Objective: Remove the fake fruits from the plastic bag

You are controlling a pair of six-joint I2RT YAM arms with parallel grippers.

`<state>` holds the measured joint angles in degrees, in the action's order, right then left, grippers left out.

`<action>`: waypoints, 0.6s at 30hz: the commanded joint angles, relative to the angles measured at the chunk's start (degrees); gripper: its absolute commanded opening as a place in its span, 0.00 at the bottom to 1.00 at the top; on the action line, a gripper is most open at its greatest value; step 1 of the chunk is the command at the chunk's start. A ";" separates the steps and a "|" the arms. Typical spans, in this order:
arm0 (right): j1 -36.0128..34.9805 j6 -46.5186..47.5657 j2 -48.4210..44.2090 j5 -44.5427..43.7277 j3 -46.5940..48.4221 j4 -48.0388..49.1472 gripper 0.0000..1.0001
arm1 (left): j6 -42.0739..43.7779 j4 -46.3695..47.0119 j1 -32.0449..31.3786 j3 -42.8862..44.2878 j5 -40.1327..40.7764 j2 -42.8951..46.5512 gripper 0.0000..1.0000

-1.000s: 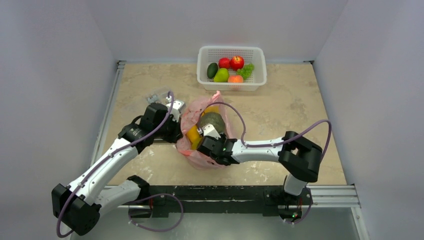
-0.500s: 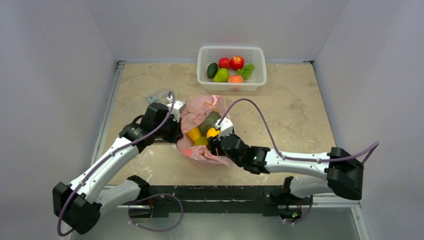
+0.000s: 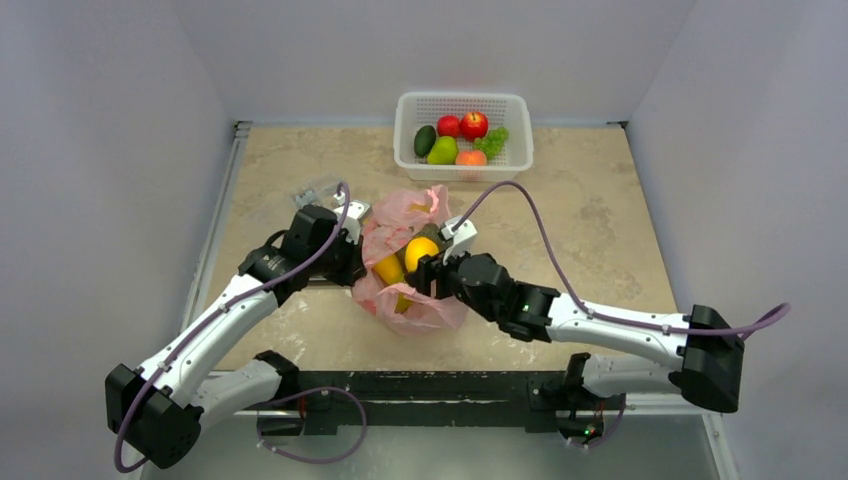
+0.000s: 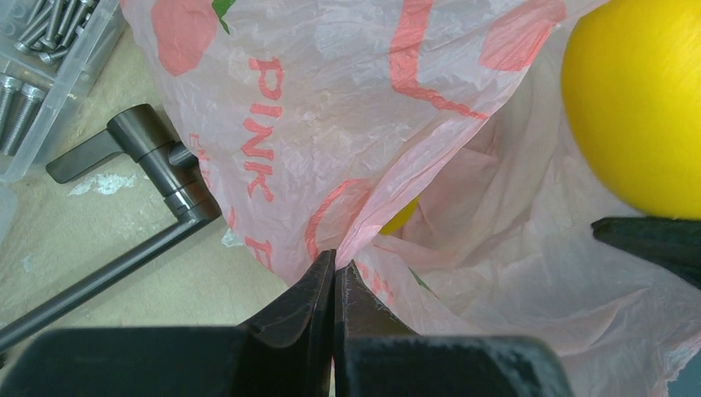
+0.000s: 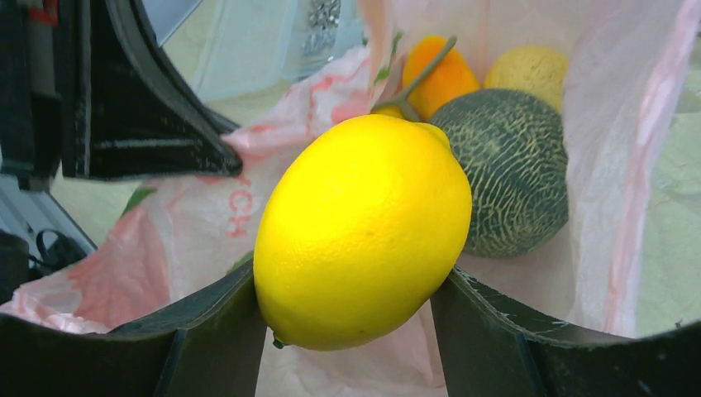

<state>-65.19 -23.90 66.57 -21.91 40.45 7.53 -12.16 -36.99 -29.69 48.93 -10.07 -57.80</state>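
The pink plastic bag [image 3: 430,312] lies open at the table's middle. My left gripper [image 3: 352,262] is shut on its left rim, the pink film pinched between the jaws [image 4: 335,258]. My right gripper [image 3: 425,264] is shut on a yellow lemon [image 5: 364,231] and holds it above the bag's mouth; the lemon also shows in the top view [image 3: 421,250] and the left wrist view [image 4: 636,99]. Inside the bag [image 5: 612,124] lie a dull-green rough melon [image 5: 512,182], an orange fruit [image 5: 442,74] and a pale yellow round fruit [image 5: 533,70]. Another orange-yellow fruit [image 3: 388,268] shows in the bag.
A white perforated basket [image 3: 462,173] at the back holds two red apples, green grapes, a dark green avocado shape and other fruit. A clear box of screws [image 3: 318,190] and a dark metal key [image 4: 157,157] lie just left of the bag.
My right gripper has closed on the lemon and lifted it up out of the bag, while the right arm has stretched out low to the right. The left gripper keeps its hold on the bag's rim.
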 commanded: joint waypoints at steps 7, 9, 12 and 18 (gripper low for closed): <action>7.78 1.05 -4.99 2.78 8.33 -5.68 0.20 | 1.08 1.49 -0.05 0.12 -0.33 0.22 0.00; 8.05 2.21 -6.35 2.02 9.49 -6.87 0.20 | 1.09 1.49 -0.04 0.17 -0.31 0.19 0.00; 8.23 3.86 -8.03 0.73 10.33 -7.44 0.19 | 1.09 1.40 -0.04 0.12 -0.14 0.22 0.00; 9.77 5.46 -10.12 -3.10 9.39 -7.44 0.16 | 1.09 1.30 -0.04 0.16 -0.05 0.23 0.00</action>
<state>-56.75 -20.78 57.91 -21.61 48.49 0.23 -12.16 -36.99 -29.69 48.93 -10.04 -57.80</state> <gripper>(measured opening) 0.626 0.005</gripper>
